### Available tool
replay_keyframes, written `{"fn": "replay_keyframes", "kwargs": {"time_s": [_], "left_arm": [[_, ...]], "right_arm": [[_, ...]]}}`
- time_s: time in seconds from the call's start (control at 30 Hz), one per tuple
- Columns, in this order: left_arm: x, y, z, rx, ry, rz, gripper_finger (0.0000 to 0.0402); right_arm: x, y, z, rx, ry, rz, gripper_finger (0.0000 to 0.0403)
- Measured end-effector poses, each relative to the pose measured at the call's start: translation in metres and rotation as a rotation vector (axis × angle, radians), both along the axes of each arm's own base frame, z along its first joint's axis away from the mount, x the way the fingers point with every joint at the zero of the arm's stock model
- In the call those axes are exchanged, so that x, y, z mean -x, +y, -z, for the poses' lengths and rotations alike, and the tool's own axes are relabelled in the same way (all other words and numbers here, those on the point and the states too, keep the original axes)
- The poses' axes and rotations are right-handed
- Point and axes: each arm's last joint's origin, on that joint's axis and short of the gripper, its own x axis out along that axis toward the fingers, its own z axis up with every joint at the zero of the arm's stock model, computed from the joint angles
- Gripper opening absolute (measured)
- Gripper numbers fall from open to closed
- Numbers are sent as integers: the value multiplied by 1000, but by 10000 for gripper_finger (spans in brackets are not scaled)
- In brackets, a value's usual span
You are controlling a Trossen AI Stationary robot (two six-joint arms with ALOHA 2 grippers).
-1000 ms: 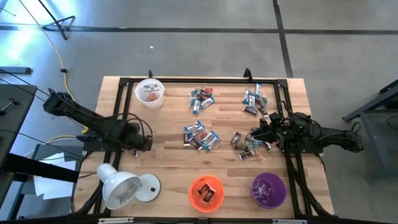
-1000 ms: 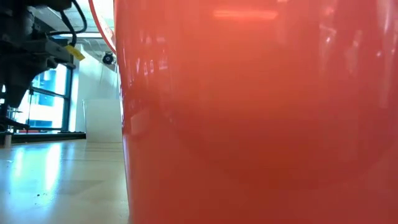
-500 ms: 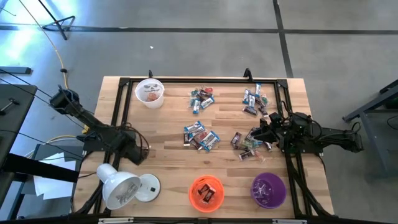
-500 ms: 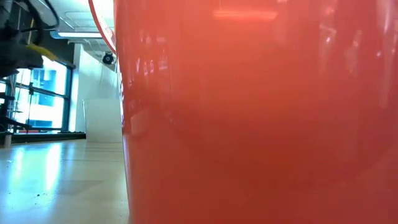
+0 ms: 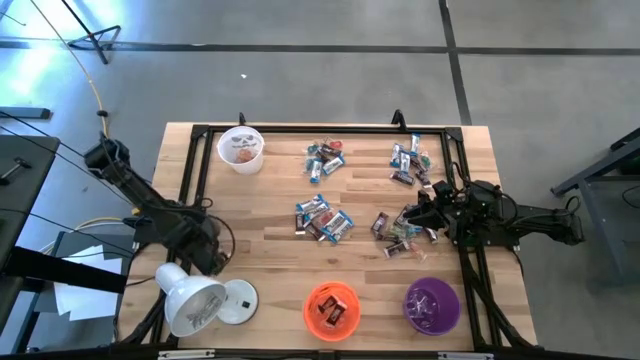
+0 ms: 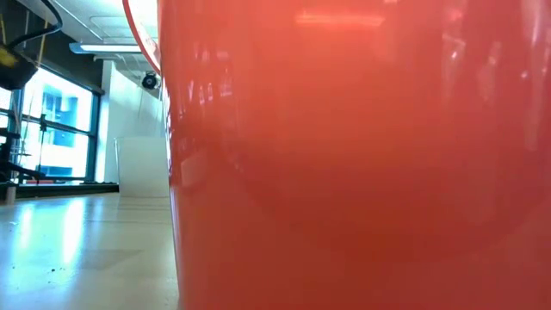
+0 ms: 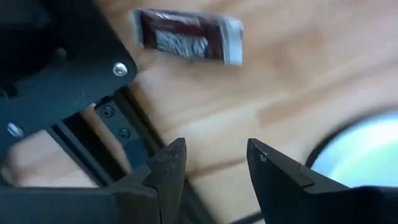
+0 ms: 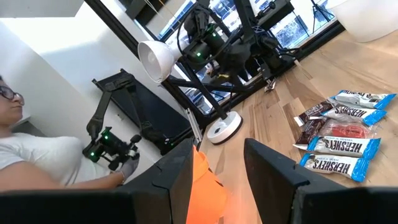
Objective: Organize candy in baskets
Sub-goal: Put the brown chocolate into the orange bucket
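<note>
Reading "HERSHEY'S", blue-and-white candy wrappers

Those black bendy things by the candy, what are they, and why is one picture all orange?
They are two robot arms at a wooden table. Each ends in a two-finger pincer. The picture from above shows everything: small wrapped candy bars scattered about, a white bucket with a face, a bright orange bucket, a purple bucket and a white dome lamp. The all-orange picture comes from a camera at table height, pressed close to the orange bucket. Two more cameras ride on the wrists. The left pincer is open near one dark brown candy bar. The right pincer is open too. Neither holds anything.
</note>
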Motion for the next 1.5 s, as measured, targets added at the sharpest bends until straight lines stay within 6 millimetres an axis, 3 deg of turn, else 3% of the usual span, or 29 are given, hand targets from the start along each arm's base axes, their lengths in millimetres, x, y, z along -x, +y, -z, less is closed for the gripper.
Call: {"fn": "replay_keyframes", "kwargs": {"time_s": [0.17,0.63,0.87,1.1,1.5], "left_arm": [[3,-4,0,28,-31,396,159],[3,-1,0,-1,-79,1175,159],[-2,3,1,-164,-93,1166,158],[-5,1,9,-117,-9,1129,158],[-17,1,31,-120,219,1258,158]], "right_arm": [[0,0,0,0,0,1,138],[0,0,0,0,0,0,138],[0,0,0,0,0,0,138],[0,0,0,0,0,0,138],[0,0,0,0,0,0,138]]}}
